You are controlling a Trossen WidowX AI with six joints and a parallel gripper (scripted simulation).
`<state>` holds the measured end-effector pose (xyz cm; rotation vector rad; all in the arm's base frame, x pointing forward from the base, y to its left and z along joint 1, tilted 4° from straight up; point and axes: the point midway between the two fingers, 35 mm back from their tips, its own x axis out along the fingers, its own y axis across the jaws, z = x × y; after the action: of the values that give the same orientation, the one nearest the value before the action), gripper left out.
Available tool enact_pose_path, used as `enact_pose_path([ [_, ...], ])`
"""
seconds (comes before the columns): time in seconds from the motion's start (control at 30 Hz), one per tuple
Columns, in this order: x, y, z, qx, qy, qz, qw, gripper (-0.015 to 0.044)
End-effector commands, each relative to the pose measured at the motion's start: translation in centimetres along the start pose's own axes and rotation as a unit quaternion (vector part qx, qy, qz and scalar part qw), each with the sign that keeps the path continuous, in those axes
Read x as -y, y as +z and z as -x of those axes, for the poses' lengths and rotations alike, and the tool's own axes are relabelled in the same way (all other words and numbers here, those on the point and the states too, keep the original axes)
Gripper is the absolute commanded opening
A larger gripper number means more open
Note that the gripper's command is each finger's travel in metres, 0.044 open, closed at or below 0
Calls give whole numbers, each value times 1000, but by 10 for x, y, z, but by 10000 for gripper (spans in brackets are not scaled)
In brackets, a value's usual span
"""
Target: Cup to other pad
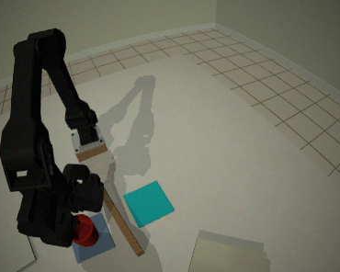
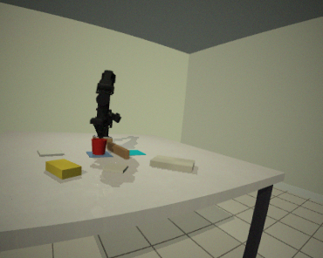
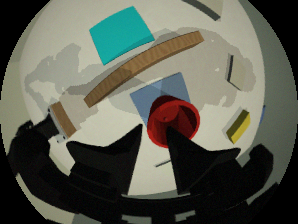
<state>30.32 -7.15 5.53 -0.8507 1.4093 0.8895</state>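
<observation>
The red cup (image 1: pixel 87 233) (image 2: pixel 99 146) (image 3: pixel 187 119) stands upright on the blue pad (image 1: pixel 105 239) (image 2: pixel 107 155) (image 3: pixel 162 88), near one side of it. A small dark marble shows dimly inside; how many lie there I cannot tell. The teal pad (image 1: pixel 149 203) (image 2: pixel 137 152) (image 3: pixel 121 34) is bare. My gripper (image 3: pixel 154 128) is partly open, with nothing gripped. In the wrist view one fingertip appears over the cup's mouth and the other beside its rim. The fingertips' height above the rim is hard to tell, and the arm hides them in the top view.
A long wooden bar (image 1: pixel 124 225) (image 2: pixel 119 150) (image 3: pixel 145 62) lies between the two pads. A yellow block (image 2: pixel 63 169) (image 3: pixel 238 127), a cream block (image 2: pixel 172 163) and a small pale slab (image 2: pixel 116 167) lie farther off. A thin pale slab (image 2: pixel 51 152) lies beyond the cup's side.
</observation>
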Motion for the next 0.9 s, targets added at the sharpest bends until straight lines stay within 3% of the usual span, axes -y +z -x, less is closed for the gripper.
enact_pose_path([
  [0.0,-2,0,-11,1,6,3,1000,148],
  [0.87,-5,0,-44,1,6,3,1000,148],
])
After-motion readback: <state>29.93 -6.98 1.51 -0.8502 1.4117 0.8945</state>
